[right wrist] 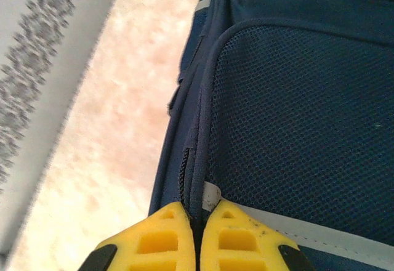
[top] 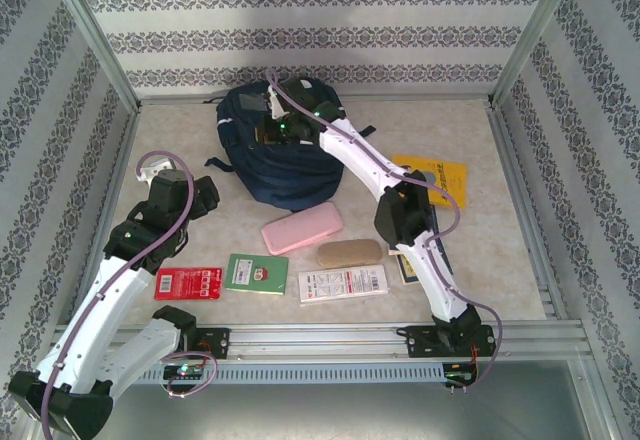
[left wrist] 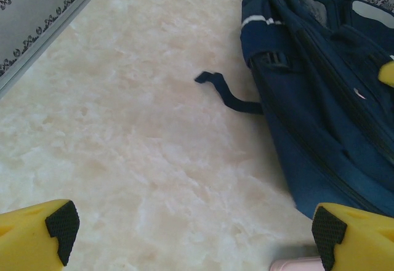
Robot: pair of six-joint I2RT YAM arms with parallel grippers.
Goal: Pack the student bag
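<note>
**Zip first, packing after**

The student bag (top: 285,175) lies flat at the far middle of the table (top: 500,260). It is navy fabric with thin white stripes and a mesh panel (right wrist: 295,117), and a loose dark strap (left wrist: 231,95) trails off its left side. The right gripper (right wrist: 192,237) is down on the bag's far part, its yellow fingers pressed together right on the zip seam beside the mesh. Whether a zip pull is caught between them I cannot tell. The left gripper (left wrist: 191,231) hovers over bare marbled tabletop left of the bag, jaws wide apart and empty.

The step in hand looks like opening the bag. The supplies lie out on the table: a rounded pink case (top: 302,227), a tan oblong case (top: 349,253), a green notebook (top: 257,273), a glossy red packet (top: 188,283), a white printed packet (top: 342,283), and a flat yellow booklet (top: 450,175) at the right. Next, the zip likely has to be drawn along a curved seam. The slack cloth may bunch unless the free gripper pins the bag.
</note>
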